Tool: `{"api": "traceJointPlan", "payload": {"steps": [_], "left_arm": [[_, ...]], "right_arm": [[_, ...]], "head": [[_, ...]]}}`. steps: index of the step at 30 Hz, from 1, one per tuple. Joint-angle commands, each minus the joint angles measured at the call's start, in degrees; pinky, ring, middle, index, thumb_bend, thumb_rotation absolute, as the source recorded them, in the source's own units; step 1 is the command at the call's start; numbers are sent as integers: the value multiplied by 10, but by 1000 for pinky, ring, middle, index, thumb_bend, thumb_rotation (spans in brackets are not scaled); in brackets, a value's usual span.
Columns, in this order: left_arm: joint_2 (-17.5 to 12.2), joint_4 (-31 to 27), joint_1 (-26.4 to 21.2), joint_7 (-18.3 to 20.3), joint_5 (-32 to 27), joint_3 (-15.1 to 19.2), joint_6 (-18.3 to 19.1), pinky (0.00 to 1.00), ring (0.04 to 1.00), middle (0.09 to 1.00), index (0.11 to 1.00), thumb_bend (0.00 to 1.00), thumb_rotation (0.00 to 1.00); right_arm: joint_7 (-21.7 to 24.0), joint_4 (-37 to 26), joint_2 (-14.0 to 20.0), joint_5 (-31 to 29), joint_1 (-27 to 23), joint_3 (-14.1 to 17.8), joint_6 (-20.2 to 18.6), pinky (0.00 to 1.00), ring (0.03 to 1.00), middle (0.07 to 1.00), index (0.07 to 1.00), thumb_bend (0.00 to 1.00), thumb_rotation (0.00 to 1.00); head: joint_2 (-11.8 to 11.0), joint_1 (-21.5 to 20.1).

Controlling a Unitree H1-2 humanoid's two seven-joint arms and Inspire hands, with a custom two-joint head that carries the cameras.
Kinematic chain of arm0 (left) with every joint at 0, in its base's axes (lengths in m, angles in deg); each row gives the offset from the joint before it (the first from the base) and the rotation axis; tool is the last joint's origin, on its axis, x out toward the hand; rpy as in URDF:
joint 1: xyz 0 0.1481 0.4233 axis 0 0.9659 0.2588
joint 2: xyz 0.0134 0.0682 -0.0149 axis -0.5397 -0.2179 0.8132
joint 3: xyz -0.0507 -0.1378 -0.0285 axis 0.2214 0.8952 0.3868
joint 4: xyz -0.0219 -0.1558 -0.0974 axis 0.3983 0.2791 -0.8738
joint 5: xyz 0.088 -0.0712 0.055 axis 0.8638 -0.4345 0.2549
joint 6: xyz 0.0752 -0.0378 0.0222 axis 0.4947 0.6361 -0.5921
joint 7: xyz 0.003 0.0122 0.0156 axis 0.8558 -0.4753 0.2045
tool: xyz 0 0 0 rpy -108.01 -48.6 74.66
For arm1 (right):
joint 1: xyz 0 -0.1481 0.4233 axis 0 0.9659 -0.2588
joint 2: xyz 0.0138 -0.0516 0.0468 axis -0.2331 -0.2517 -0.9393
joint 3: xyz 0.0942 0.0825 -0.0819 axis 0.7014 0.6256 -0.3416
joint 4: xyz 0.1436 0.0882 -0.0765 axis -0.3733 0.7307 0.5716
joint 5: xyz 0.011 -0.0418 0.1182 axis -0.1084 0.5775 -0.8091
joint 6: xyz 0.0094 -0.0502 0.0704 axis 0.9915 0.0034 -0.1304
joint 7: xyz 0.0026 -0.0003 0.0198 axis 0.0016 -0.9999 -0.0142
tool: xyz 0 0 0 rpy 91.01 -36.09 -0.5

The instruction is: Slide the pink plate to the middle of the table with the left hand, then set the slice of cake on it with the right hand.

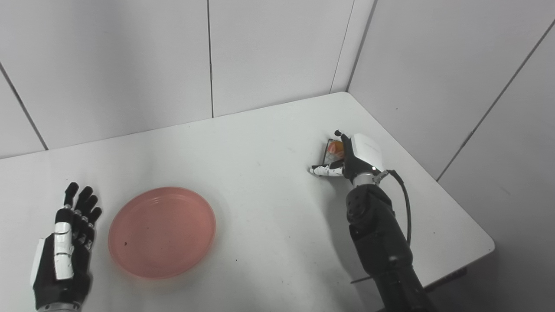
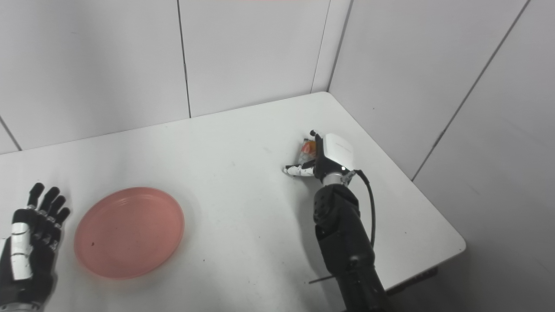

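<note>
1. The left hand (image 1: 65,251) lies flat at the near left of the table (image 1: 269,143), fingers spread and holding nothing.
2. Just beside it, not touching, sits the pink plate (image 1: 161,232), bare, on the near-left part of the table and left of the middle.
3. The right arm (image 1: 381,242) comes in from the lower right and reaches up the right side of the table, a black cable (image 1: 406,208) looping off its wrist.
4. Farther back, the right hand (image 1: 351,158) is at the cake (image 1: 334,149), its fingers curled round the slice and the thumb stretched out left along the tabletop; whether it grips firmly I cannot tell.
5. The cake sits well apart from the plate, towards the far right edge.
6. Grey wall panels (image 1: 130,65) stand behind the table.
</note>
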Motion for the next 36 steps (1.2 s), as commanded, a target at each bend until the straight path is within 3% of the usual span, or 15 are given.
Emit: {"api": "traceJointPlan", "payload": {"steps": [1,2,3,4,7,10,12,18,20,21,22,25,32,36], "left_arm": [[-1,12,20,4,1,1,-14,971,981,970,982,616,954],[-1,7,21,1,3,0,-10,971,980,970,981,617,954],[0,3,22,0,3,0,-6,962,974,965,977,612,955],[0,1,23,1,3,0,-4,959,972,964,974,607,958],[1,-1,24,2,2,0,-5,955,971,962,968,614,950],[2,-4,24,1,2,0,-1,950,969,959,968,612,942],[2,-3,24,1,4,-1,-2,952,971,960,970,606,946],[4,-6,26,2,1,-3,2,956,971,961,969,608,943],[5,-8,27,2,3,-5,3,962,977,965,970,613,944],[8,-10,28,1,8,-9,4,964,978,967,971,614,945],[10,-11,28,-1,11,-12,5,957,974,964,966,616,945],[21,-33,40,-12,32,-25,6,971,982,977,974,587,962],[54,-39,49,-39,65,-42,-4,997,989,986,990,611,934],[63,-33,48,-53,83,-42,-15,1000,992,992,999,606,950]], "right_arm": [[-23,-9,11,-12,-10,-9,5,455,565,686,692,682,74],[-34,-13,11,-17,-9,-11,6,401,503,590,664,620,37],[-44,-16,10,-23,-8,-12,6,313,398,524,561,565,15],[-51,-22,7,-30,-7,-12,6,247,322,448,522,531,3],[-65,-35,6,-46,-3,-14,5,199,268,462,492,527,0],[-77,-43,6,-56,-1,-17,4,153,216,405,493,520,0],[-90,-44,8,-64,1,-19,10,132,191,456,480,526,0],[-131,-49,15,-83,3,-26,31,150,216,470,480,527,0],[-143,-50,21,-91,5,-28,43,183,257,433,496,523,0],[-144,-57,24,-97,8,-26,49,187,264,425,499,522,0],[-145,-62,27,-102,10,-26,52,242,326,437,504,522,0],[-135,-112,32,-130,21,-20,63,345,446,499,473,523,0],[-86,-225,36,-177,40,-41,77,211,284,402,510,518,0],[-56,-259,35,-202,46,-69,99,177,242,465,485,526,0]], "head": [[1,1],[1,1],[1,1],[1,1],[2,1],[2,2],[2,3],[3,12],[4,33],[7,67],[7,67],[10,128],[13,227],[14,262]]}}
